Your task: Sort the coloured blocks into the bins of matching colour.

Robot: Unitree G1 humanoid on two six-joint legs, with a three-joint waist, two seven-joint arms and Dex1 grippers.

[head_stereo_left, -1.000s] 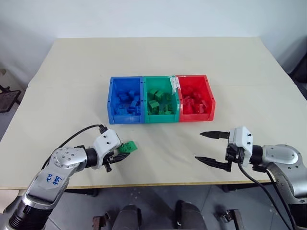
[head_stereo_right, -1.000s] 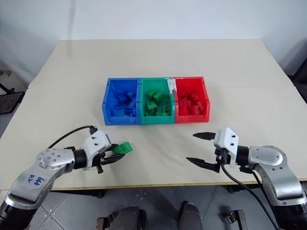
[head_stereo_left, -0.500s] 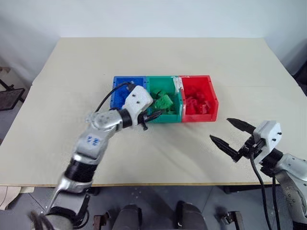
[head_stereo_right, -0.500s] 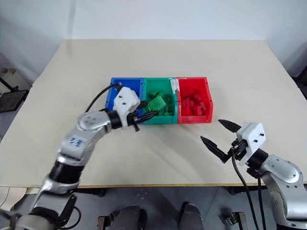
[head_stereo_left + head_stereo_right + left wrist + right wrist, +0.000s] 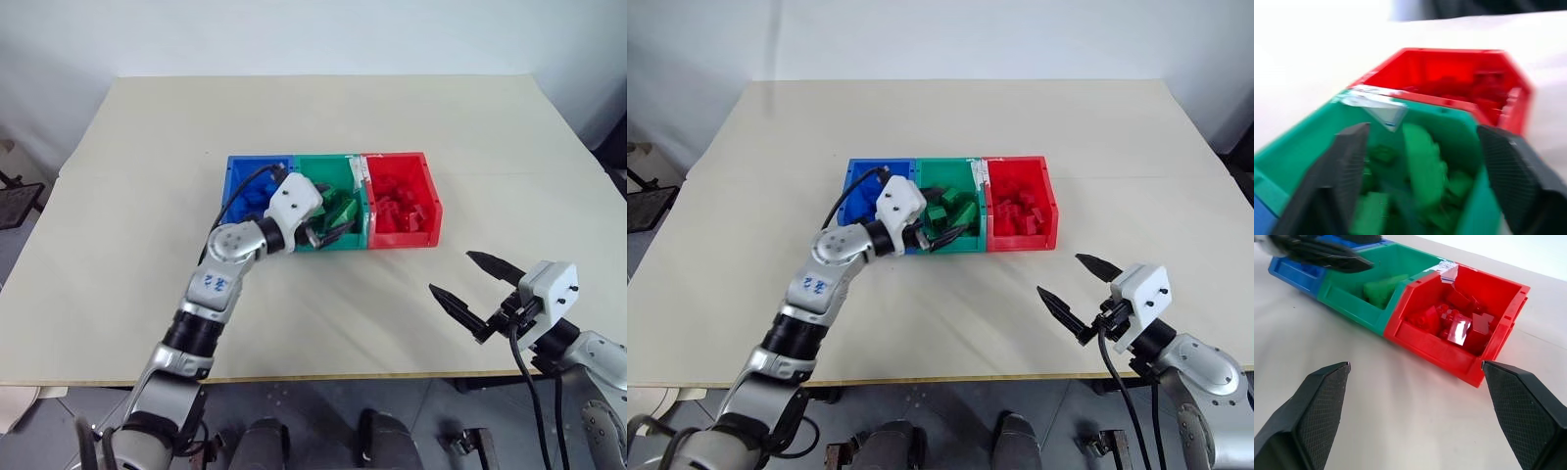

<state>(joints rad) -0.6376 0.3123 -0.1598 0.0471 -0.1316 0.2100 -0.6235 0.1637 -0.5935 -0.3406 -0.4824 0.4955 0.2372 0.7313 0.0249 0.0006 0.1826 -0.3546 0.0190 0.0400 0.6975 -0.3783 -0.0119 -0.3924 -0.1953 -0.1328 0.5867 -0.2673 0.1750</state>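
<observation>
Item: my left gripper (image 5: 948, 233), jaws wide, over the green bin (image 5: 933, 176).
A green block (image 5: 1422, 161) sits loose between my fingers; my right gripper (image 5: 477, 297), spread wide, faces red blocks (image 5: 1452, 320).

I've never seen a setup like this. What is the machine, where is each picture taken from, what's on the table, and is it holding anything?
It is a humanoid robot with two arms, each ending in a gripper of two black fingers. Two pictures come from cameras in its head, looking down over the arms; the other two come from a camera on each wrist, looking along that gripper's fingers. On the pale table stand three joined bins: blue bin, green bin and red bin, each holding toy blocks of its own colour. The left gripper is open over the green bin, a green block between its fingers. The right gripper hovers open over the table, holding nothing.
</observation>
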